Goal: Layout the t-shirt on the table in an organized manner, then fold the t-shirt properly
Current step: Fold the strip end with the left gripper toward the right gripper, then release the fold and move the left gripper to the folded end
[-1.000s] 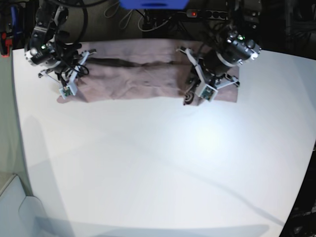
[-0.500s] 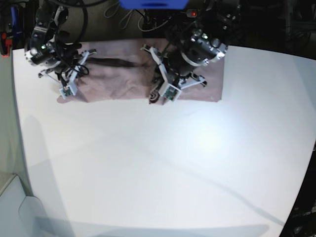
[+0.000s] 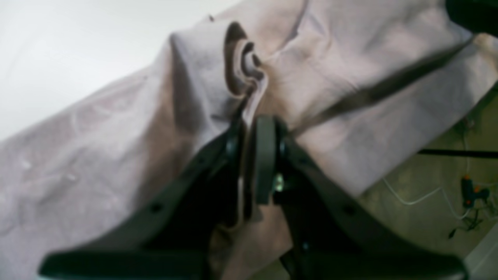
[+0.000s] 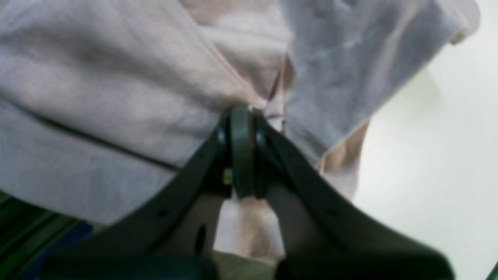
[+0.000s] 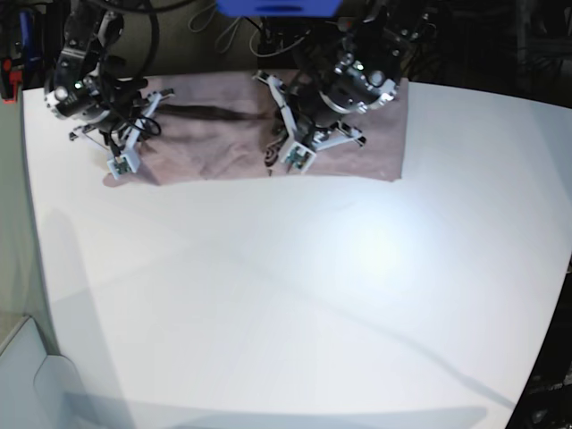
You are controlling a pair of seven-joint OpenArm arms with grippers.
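The mauve t-shirt (image 5: pixel 214 143) lies as a long wrinkled band along the far edge of the white table (image 5: pixel 295 295). My left gripper (image 5: pixel 273 159) hangs over the band's middle, shut on a curled fold of the t-shirt (image 3: pixel 97 147), which bunches just beyond the left gripper (image 3: pixel 249 128). At the band's left end, my right gripper (image 5: pixel 112 172) is shut on the shirt's edge. In the right wrist view, the t-shirt (image 4: pixel 97 89) drapes away from the pinched right gripper (image 4: pixel 242 116), with the table (image 4: pixel 447 155) beside it.
Beyond the table's far edge lies a floor with cables (image 3: pixel 428 186). A blue object (image 5: pixel 277 7) and a power strip (image 5: pixel 375 25) sit behind the table. The table's white top stretches toward the near side.
My left gripper has carried the shirt's right end leftward, from the right part of the band to its middle, so the band is shorter. The right arm has not moved.
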